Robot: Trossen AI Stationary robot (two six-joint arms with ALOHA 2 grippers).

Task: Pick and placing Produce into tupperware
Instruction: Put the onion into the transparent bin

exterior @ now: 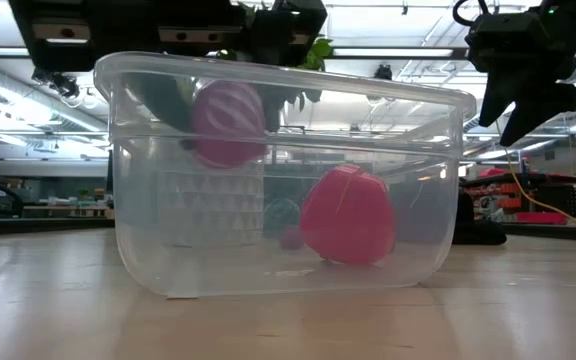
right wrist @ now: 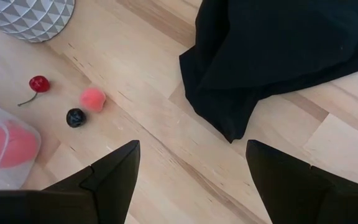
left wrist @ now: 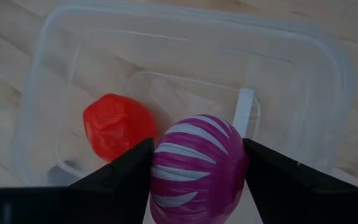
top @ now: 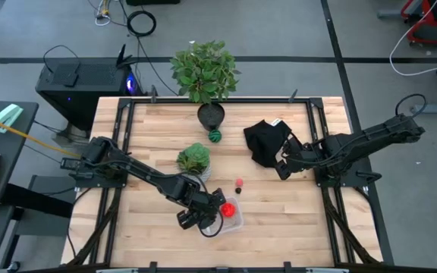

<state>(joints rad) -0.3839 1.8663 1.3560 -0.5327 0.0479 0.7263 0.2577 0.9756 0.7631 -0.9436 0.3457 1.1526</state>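
Note:
The clear tupperware (top: 234,220) stands near the table's front, with a red produce piece (left wrist: 117,126) on its floor. My left gripper (top: 203,216) is over the tub, shut on a purple white-striped produce piece (left wrist: 194,165). A tiny red cherry (right wrist: 39,83), a pink piece (right wrist: 92,99) and a dark piece (right wrist: 75,117) lie on the table just beyond the tub. A green striped ball (top: 215,136) lies by the dark plant pot. My right gripper (right wrist: 191,168) is open and empty above the table, beside a black cloth (top: 264,140). My left gripper pinches the purple piece by its two opposite sides (left wrist: 160,168) between its two fingers (left wrist: 129,171). The fingers point down from above into the tub's opening. The piece hangs clear of the tub's floor, at about rim height in the low view (exterior: 228,120).
A small leafy plant in a patterned white pot (top: 194,160) stands just behind the tub. A taller plant in a dark pot (top: 205,76) stands at the far edge. The black cloth (right wrist: 278,56) lies at centre right.

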